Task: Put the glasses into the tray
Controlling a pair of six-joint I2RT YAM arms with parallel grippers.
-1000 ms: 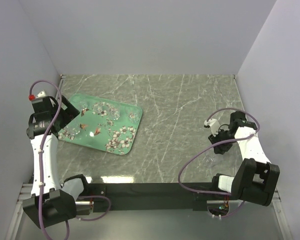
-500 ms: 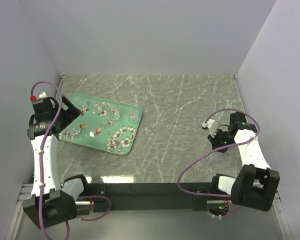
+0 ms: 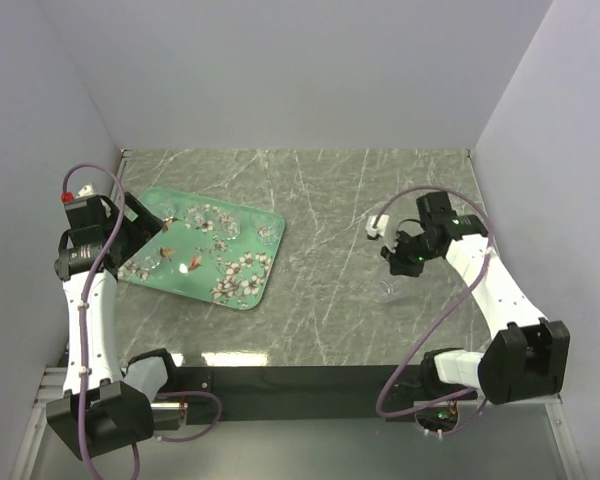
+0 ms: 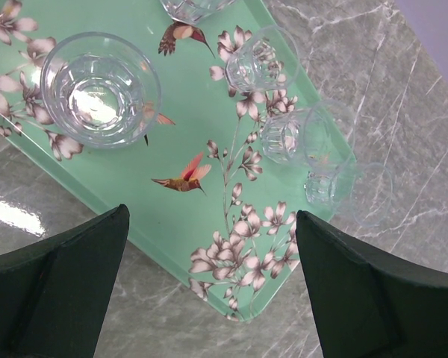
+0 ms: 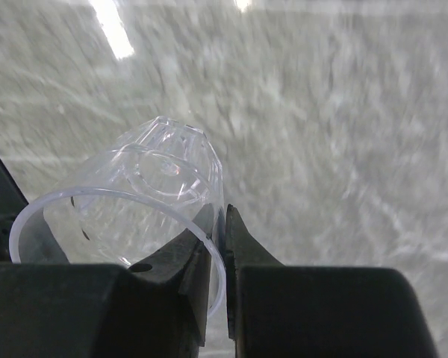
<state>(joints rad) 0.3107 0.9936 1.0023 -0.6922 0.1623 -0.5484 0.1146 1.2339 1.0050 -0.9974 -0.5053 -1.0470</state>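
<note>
Transport step: my right claw [image 5: 224, 224], nearly closed, pinched a glass [image 5: 134, 198] by its rim; left claw [image 4: 211, 218] gaped empty. Next, I judged, carry it to the tray [image 4: 119, 186].

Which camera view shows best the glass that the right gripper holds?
The right wrist view: the glass is large and close, its rim pinched by the right gripper. The top external view gives only a faint glint; the left wrist view does not show it.

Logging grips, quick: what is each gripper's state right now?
Left gripper: open, empty, over the tray.
Right gripper: shut on a glass, pinching its rim.
</note>
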